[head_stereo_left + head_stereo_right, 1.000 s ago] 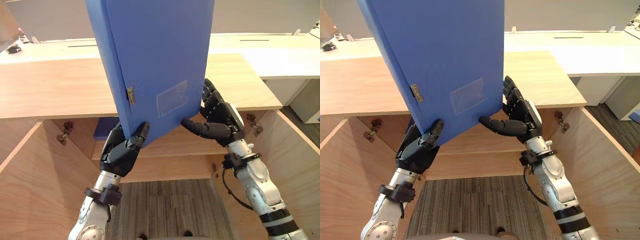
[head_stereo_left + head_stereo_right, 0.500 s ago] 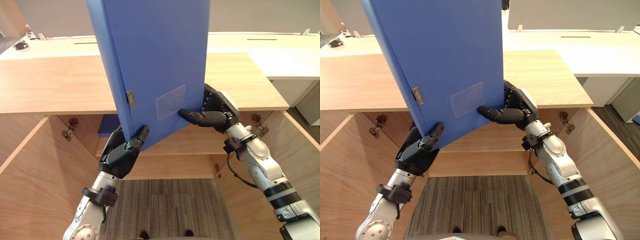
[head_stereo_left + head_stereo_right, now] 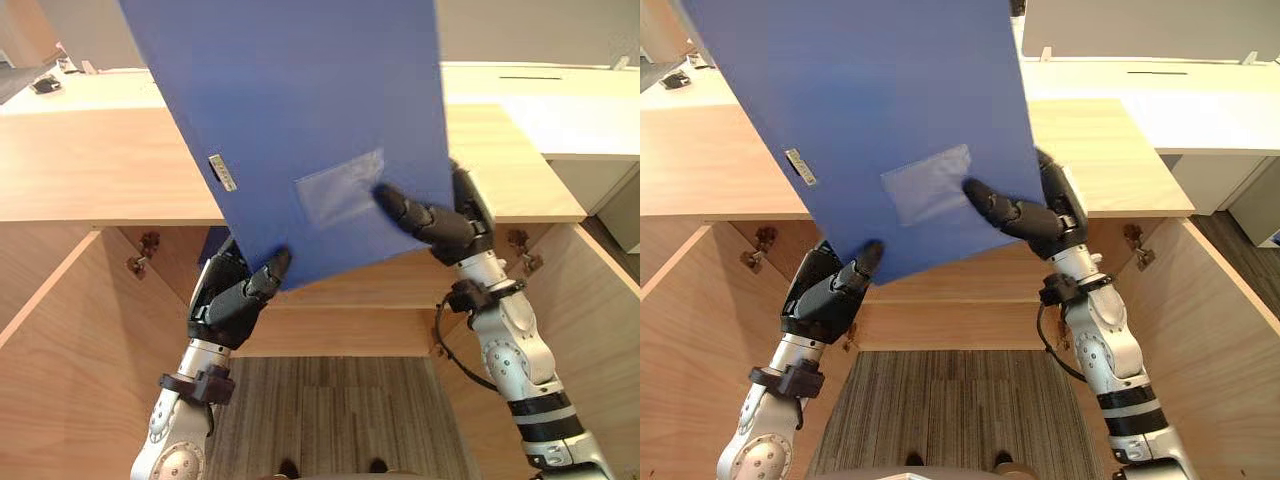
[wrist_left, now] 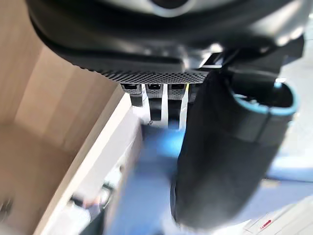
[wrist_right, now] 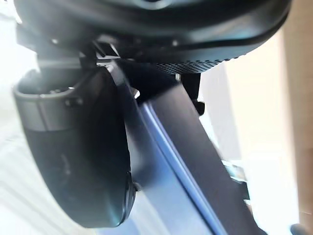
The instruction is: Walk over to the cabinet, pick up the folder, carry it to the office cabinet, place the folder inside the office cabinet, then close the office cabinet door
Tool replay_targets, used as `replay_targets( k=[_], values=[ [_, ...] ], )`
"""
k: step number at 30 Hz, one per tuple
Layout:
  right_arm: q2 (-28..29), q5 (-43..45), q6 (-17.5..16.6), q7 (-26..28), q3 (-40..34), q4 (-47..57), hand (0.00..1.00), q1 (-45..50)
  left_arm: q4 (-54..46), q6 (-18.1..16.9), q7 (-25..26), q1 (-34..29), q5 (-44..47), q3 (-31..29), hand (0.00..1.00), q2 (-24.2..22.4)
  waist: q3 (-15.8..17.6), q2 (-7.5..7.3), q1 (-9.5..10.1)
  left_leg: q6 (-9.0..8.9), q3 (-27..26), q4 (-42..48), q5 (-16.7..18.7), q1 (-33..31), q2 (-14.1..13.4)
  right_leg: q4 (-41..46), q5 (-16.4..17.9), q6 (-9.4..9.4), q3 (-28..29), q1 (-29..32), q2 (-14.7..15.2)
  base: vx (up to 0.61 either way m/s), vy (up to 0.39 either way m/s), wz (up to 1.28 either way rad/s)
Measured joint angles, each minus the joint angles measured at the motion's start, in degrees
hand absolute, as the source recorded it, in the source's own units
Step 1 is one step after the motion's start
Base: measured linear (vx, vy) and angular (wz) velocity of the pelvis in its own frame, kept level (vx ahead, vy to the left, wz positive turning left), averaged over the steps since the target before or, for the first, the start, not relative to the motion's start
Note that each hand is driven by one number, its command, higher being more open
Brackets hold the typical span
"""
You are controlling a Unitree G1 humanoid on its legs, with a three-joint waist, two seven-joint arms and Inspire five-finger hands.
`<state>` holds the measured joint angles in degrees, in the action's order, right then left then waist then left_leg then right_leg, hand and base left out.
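A large blue folder (image 3: 300,130) with a clear label pocket is held up between both hands, tilted with its top leaning left, in front of the open office cabinet (image 3: 100,170). My left hand (image 3: 225,300) grips its lower left corner, thumb (image 4: 225,156) on the front face and fingers behind. At the folder's right edge my right hand (image 3: 450,225) holds on, its thumb (image 5: 73,161) lying across the front near the label pocket, fingers hidden behind. The folder hangs above the cabinet's inner shelf (image 3: 340,300).
Both cabinet doors stand swung out, the left door (image 3: 60,340) and the right door (image 3: 590,320) flanking my arms. Something blue (image 3: 210,245) lies at the shelf's back left. White desks (image 3: 540,100) stand beyond the cabinet top. Striped carpet (image 3: 330,410) lies below.
The folder has turned its broad face toward me and tipped further left. My right thumb slid from the lower edge up onto the front face as that hand closed on the folder.
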<state>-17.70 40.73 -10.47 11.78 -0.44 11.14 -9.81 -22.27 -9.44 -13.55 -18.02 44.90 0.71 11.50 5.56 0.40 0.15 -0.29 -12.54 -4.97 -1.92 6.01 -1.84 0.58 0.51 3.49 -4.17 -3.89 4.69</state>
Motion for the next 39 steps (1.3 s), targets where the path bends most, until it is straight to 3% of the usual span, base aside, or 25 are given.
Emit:
replay_targets(
  k=[3, 7, 13, 17, 18, 20, 21, 23, 24, 26, 28, 32, 35, 39],
  values=[
    [5.92, -2.4, -1.42, -2.7, -5.24, 4.84, 0.0, 2.14, 0.71, -2.5, 5.46, -0.68, -8.83, -8.28, 1.0, -7.16, 0.0, 0.0, 0.21, -0.01, 0.39, -0.01, -0.03, -0.1, -0.02, -0.04, 0.01, 0.0, -0.44, -0.08, 0.0, -0.01, -0.023, 0.06],
    [9.61, -4.92, -4.31, -5.4, -10.59, 8.37, 0.0, 3.89, 6.56, -4.34, 11.91, -2.54, -15.19, -17.47, 1.0, -11.33, -0.01, -0.01, 0.34, -0.01, 0.94, -0.03, -0.03, -0.09, 0.04, -0.53, 0.01, 0.0, -1.04, -0.56, 0.12, -0.01, -0.022, 0.08],
    [10.0, -8.41, -4.89, -5.77, -9.77, 8.73, 0.0, 5.25, 15.83, -4.06, 15.03, -5.96, -18.54, -20.5, 1.0, -13.24, -0.04, -0.06, 0.5, -0.04, 1.09, -0.3, -0.04, -0.28, -0.1, -0.69, 0.03, 0.03, -1.27, -0.54, 0.22, -0.02, -0.014, 0.02],
    [8.82, -12.19, -4.53, -5.41, -1.97, 8.94, 0.0, 9.47, 29.16, -2.9, 14.85, -6.13, -22.77, -20.55, 1.0, -13.14, -0.08, -0.12, 0.42, -0.09, 1.15, -0.3, -0.08, -0.85, -0.12, -0.71, 0.13, 0.19, -1.36, -0.05, 0.32, 0.0, -0.011, 0.0],
    [4.07, -19.87, -1.98, -2.24, 13.99, 1.46, 0.0, 11.21, 51.04, 0.77, 14.54, -4.45, -27.03, -20.48, 1.0, -12.31, 0.5, -1.67, 0.57, -0.19, 1.06, 0.07, -0.15, -2.7, -0.24, -0.55, 0.12, 0.19, -1.29, 1.95, 0.46, -0.02, -0.046, 0.03],
    [2.86, -22.97, 0.17, -1.41, 16.3, -0.99, 0.0, 11.22, 52.58, 1.69, 14.55, -4.79, -27.43, -20.37, 1.0, -12.34, 0.82, -2.3, 1.02, -0.19, 1.44, 0.16, -0.14, -3.19, -0.19, -0.55, 0.12, 0.19, -1.77, 2.23, 0.51, 0.0, -0.025, 0.09],
    [2.22, -23.66, 0.86, -1.14, 16.95, -2.05, 0.0, 11.22, 52.98, 1.53, 14.54, -5.26, -27.95, -20.38, 1.0, -12.26, 1.46, -1.79, 1.43, -0.23, 1.58, 0.51, 0.1, -3.45, -0.14, -0.37, 0.23, 0.3, -1.97, 2.32, 0.62, -0.03, -0.001, 0.1],
    [1.84, -24.29, -1.81, -1.47, 19.26, -6.3, 0.0, 6.82, 59.12, -1.12, 14.51, -0.64, -28.01, -19.15, 1.0, -9.89, 6.54, -1.53, 1.51, 0.07, 2.05, 11.8, 4.96, -9.6, -0.84, 6.41, 3.42, 0.3, -2.01, 6.47, 1.28, -0.11, -0.017, 0.04],
    [1.67, -25.35, -3.03, -2.29, 21.19, -10.18, 0.0, 1.96, 63.35, -1.26, 14.59, 2.93, -28.09, -17.56, 1.0, -7.75, 8.15, -0.71, 1.26, 0.22, 2.31, 20.76, 7.84, -16.45, -2.21, 13.38, 5.19, -0.04, -1.7, 12.55, 1.33, -0.25, -0.006, -0.16],
    [1.83, -31.02, -1.63, -5.34, 23.87, -18.42, 0.0, -9.32, 69.76, 0.48, 14.75, 11.38, -28.24, -13.59, 1.0, -4.46, 15.45, 0.6, 0.87, 0.27, 2.77, 31.43, 11.12, -25.77, -3.69, 23.74, 8.41, -0.22, -1.41, 21.81, 1.48, -0.25, 0.023, -0.09],
    [1.97, -31.96, -0.45, -6.17, 23.81, -22.49, 0.0, -11.89, 68.49, 0.15, 14.69, 13.21, -28.13, -12.57, 1.0, -5.23, 19.68, 1.09, 1.41, 0.4, 3.11, 34.98, 12.23, -29.72, -3.72, 28.12, 9.94, -0.19, -1.31, 26.07, 1.96, -0.24, 0.02, 0.08],
    [2.3, -31.12, 3.7, -9.5, 22.97, -26.56, 0.0, -11.71, 65.82, -0.95, 14.71, 13.94, -25.78, -12.07, 1.0, -6.48, 21.22, 2.02, 2.74, 0.88, 4.14, 46.38, 16.42, -41.44, -4.93, 39.76, 14.44, -0.41, -1.13, 37.7, 2.52, -0.14, 0.015, 0.05],
    [4.21, -27.77, 3.78, -11.76, 19.25, -26.24, 0.0, -12.48, 64.35, -1.11, 15.13, 16.27, -25.79, -11.61, 1.0, -6.53, 21.46, 2.47, 3.0, 1.16, 4.33, 51.88, 18.13, -47.63, -5.61, 45.59, 16.33, -0.51, -0.8, 44.01, 2.8, -0.09, 0.016, -0.04],
    [8.05, -17.02, 2.08, -17.36, 9.2, -23.51, 0.0, -18.22, 58.67, -0.98, 15.78, 19.81, -25.68, -11.64, 1.0, -7.71, 21.76, 2.71, 3.12, 1.18, 5.96, 58.99, 19.16, -58.17, -6.42, 52.78, 18.01, -1.11, -1.35, 53.87, 3.12, -0.11, -0.008, 0.06]
  ],
)
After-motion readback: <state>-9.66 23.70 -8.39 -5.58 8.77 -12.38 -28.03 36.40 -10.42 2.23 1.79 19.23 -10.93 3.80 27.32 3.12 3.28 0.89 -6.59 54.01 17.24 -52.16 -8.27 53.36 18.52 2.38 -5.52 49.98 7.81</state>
